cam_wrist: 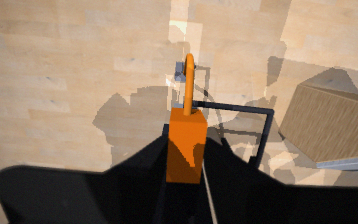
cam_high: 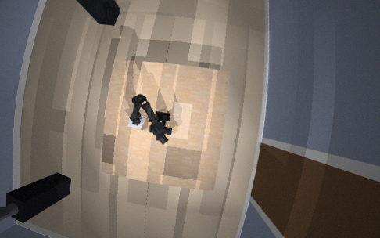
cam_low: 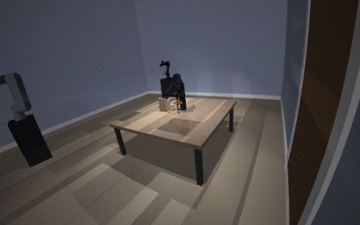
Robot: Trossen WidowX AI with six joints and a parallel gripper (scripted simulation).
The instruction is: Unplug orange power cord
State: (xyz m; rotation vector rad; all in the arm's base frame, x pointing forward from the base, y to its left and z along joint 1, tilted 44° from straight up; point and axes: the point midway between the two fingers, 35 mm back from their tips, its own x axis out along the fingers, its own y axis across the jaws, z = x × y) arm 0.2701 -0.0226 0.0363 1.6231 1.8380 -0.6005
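Your claw (cam_wrist: 186, 165) is clamped on the orange plug (cam_wrist: 186, 145), its two dark fingers pressing the block from either side in the wrist view; their tips show against the sides of the block. You have one arm (cam_high: 150, 117), and from above it reads only as a dark bent shape over the table.

Going down in size: one wooden table (cam_low: 211, 122) stands on dark legs, three of which you can see from the exterior camera. One tan box (cam_wrist: 325, 125) sits to the right in the wrist view, cut off by the frame edge; the exterior view shows it (cam_low: 164, 104) just beside the arm. One thin dark bent bar (cam_wrist: 260, 130) runs beside the plug toward the box; you cannot tell what it belongs to.

One orange power cord (cam_wrist: 189, 85) rises from the plug's far end and curves over toward a small grey object (cam_wrist: 179, 72), too small to identify. The power strip is not clearly visible; a pale patch (cam_high: 135, 124) under the arm in the top view may be it, but you cannot tell. Whether the plug is still seated is hidden.
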